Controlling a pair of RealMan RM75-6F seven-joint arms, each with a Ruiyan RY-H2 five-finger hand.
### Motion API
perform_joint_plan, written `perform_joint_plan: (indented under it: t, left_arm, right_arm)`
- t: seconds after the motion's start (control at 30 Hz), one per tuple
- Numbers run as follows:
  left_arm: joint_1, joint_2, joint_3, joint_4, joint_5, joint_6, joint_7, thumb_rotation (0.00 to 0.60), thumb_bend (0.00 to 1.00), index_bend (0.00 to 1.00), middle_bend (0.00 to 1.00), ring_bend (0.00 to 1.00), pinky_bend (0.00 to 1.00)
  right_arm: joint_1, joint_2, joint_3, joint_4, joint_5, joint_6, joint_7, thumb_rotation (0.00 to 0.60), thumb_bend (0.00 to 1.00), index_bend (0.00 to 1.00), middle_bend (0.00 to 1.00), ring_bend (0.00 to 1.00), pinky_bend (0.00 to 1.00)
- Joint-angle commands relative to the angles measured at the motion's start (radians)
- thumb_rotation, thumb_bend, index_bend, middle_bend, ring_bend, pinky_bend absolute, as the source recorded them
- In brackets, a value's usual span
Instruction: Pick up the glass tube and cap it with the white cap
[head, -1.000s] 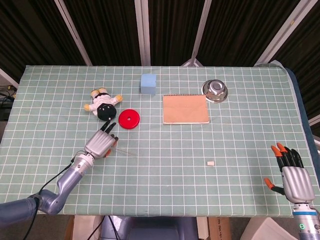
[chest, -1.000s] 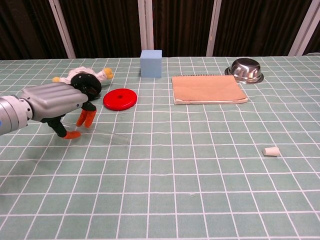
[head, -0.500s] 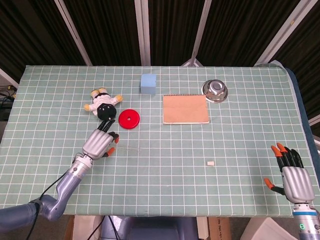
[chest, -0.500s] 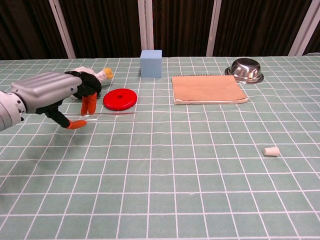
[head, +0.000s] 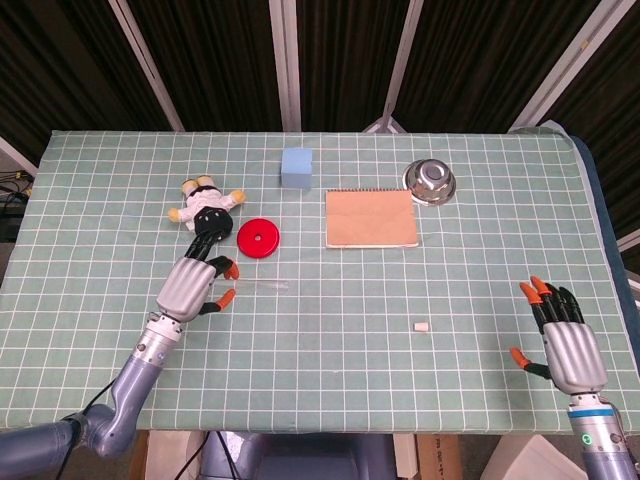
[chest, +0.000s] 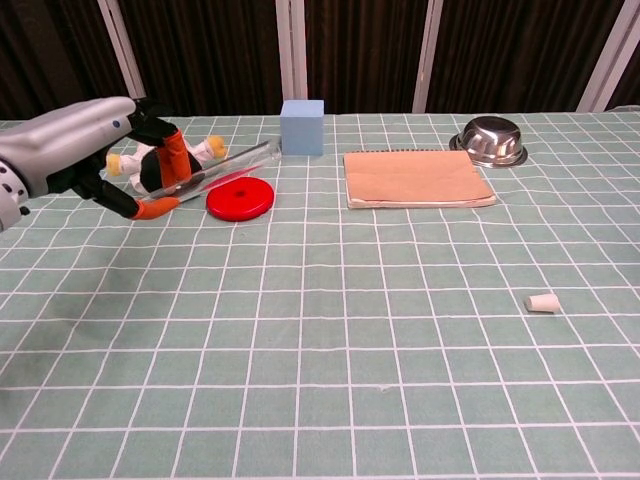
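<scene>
Chest view: glass tube (chest: 215, 167) pinched in left hand (chest: 95, 160), tilted, off the table (chest: 400, 350), over red disc (chest: 240, 199). White cap (chest: 542, 302) well apart. Right hand (head: 565, 345) spread, empty.

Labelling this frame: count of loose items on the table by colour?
Blue: 1, blue foam cube
Red: 1, red flat disc
Tan: 1, tan spiral notebook
Silver: 1, steel bowl
White: 1, small white cap
Clear: 1, glass tube, held by left hand
Multicolour: 1, plush doll
Total: 7
</scene>
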Motion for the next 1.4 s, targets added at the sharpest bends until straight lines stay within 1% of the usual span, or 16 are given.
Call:
perform_joint_plan:
  t: [0.03, 0.07, 0.1, 0.13, 0.23, 0.3, 0.47, 0.63, 0.83, 1.0, 1.27, 1.4]
  left_arm:
    - [-0.002, 0.016, -0.010, -0.019, -0.004, -0.002, -0.002, 0.600, 0.52, 0.53, 0.57, 0.06, 0.00]
    - [-0.002, 0.031, -0.021, -0.029, -0.005, 0.003, -0.007, 0.600, 0.52, 0.53, 0.57, 0.06, 0.00]
    - [-0.002, 0.041, -0.024, -0.036, -0.008, -0.001, -0.011, 0.600, 0.52, 0.53, 0.57, 0.06, 0.00]
    - [-0.003, 0.048, -0.027, -0.042, -0.010, -0.005, -0.013, 0.600, 0.52, 0.53, 0.57, 0.06, 0.00]
    - [-0.006, 0.064, -0.037, -0.053, -0.018, -0.011, -0.022, 0.600, 0.52, 0.53, 0.57, 0.06, 0.00]
    - [-0.008, 0.073, -0.041, -0.057, -0.022, -0.015, -0.025, 0.600, 0.52, 0.53, 0.57, 0.06, 0.00]
    - [-0.011, 0.092, -0.047, -0.066, -0.023, -0.021, -0.031, 0.600, 0.52, 0.54, 0.57, 0.06, 0.00]
    - [-0.014, 0.108, -0.050, -0.072, -0.018, -0.025, -0.041, 0.600, 0.52, 0.54, 0.57, 0.06, 0.00]
    - [-0.016, 0.118, -0.046, -0.072, -0.013, -0.030, -0.050, 0.600, 0.52, 0.54, 0.57, 0.06, 0.00]
    - [-0.017, 0.122, -0.041, -0.069, -0.007, -0.031, -0.056, 0.600, 0.52, 0.54, 0.57, 0.06, 0.00]
    - [-0.018, 0.124, -0.040, -0.065, -0.005, -0.030, -0.061, 0.600, 0.52, 0.54, 0.57, 0.06, 0.00]
    - [-0.019, 0.123, -0.039, -0.062, -0.005, -0.031, -0.061, 0.600, 0.52, 0.54, 0.57, 0.06, 0.00]
  right_arm:
    - [0.046, -0.016, 0.022, -0.036, 0.043, -0.067, -0.047, 0.600, 0.27, 0.17, 0.13, 0.00, 0.00]
    - [0.086, -0.041, 0.033, -0.048, 0.056, -0.118, -0.088, 0.600, 0.27, 0.18, 0.14, 0.00, 0.00]
    - [0.105, -0.060, 0.043, -0.050, 0.079, -0.141, -0.122, 0.600, 0.27, 0.20, 0.16, 0.00, 0.00]
    - [0.117, -0.075, 0.050, -0.053, 0.098, -0.153, -0.149, 0.600, 0.27, 0.21, 0.16, 0.00, 0.00]
    - [0.154, -0.120, 0.060, -0.055, 0.128, -0.184, -0.217, 0.600, 0.27, 0.31, 0.21, 0.02, 0.00]
    - [0.180, -0.153, 0.064, -0.045, 0.143, -0.206, -0.258, 0.600, 0.27, 0.35, 0.23, 0.03, 0.00]
    - [0.225, -0.226, 0.071, -0.019, 0.191, -0.243, -0.332, 0.600, 0.27, 0.37, 0.25, 0.04, 0.00]
    - [0.253, -0.287, 0.073, 0.002, 0.244, -0.256, -0.389, 0.600, 0.27, 0.41, 0.25, 0.04, 0.00]
    - [0.269, -0.335, 0.069, 0.045, 0.295, -0.263, -0.422, 0.600, 0.27, 0.46, 0.26, 0.04, 0.00]
    - [0.279, -0.361, 0.071, 0.079, 0.334, -0.265, -0.428, 0.600, 0.29, 0.46, 0.26, 0.04, 0.00]
    - [0.283, -0.380, 0.064, 0.101, 0.363, -0.256, -0.430, 0.600, 0.30, 0.49, 0.27, 0.04, 0.00]
    - [0.283, -0.384, 0.058, 0.108, 0.367, -0.251, -0.427, 0.600, 0.33, 0.50, 0.27, 0.04, 0.00]
